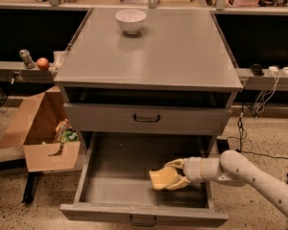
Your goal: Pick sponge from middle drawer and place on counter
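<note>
The middle drawer [110,186] is pulled out of the grey cabinet, its tray showing. My gripper [176,175] reaches into it from the right on a white arm. It is shut on the sponge [160,179], a pale yellow-tan pad. The sponge is tilted and sits just above the drawer floor, right of centre. The counter [153,56] is the flat grey cabinet top above, well above the gripper.
A white bowl [130,20] stands at the back of the counter. A closed grey drawer front [146,118] with a black handle overhangs the open tray. An open cardboard box [43,133] sits on the floor to the left. A red apple [42,63] rests on the left shelf.
</note>
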You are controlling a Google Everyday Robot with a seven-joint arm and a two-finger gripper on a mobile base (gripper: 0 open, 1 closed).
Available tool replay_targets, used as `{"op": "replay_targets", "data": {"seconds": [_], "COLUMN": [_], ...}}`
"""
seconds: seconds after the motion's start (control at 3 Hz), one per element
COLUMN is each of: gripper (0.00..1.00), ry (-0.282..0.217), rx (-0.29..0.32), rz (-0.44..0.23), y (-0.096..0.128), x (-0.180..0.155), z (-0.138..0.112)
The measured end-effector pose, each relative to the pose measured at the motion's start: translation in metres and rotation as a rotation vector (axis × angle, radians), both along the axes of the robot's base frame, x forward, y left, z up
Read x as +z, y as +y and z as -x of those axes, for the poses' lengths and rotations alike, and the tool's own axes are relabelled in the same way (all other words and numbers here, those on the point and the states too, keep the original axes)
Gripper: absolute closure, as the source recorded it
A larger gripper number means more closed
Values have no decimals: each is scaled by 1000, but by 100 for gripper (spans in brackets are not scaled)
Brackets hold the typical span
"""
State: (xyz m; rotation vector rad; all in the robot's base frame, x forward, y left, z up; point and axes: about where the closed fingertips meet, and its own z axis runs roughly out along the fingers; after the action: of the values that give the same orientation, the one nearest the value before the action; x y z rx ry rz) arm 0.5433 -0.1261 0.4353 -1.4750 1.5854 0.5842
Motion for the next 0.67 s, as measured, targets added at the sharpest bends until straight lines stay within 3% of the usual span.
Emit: {"op": "replay_targets", "data": {"seconds": [0.67], "gripper": [100], "ry": [-156], "rx": [41], "rz": [56], "y": [-9], "x": [155], "z": [81]}}
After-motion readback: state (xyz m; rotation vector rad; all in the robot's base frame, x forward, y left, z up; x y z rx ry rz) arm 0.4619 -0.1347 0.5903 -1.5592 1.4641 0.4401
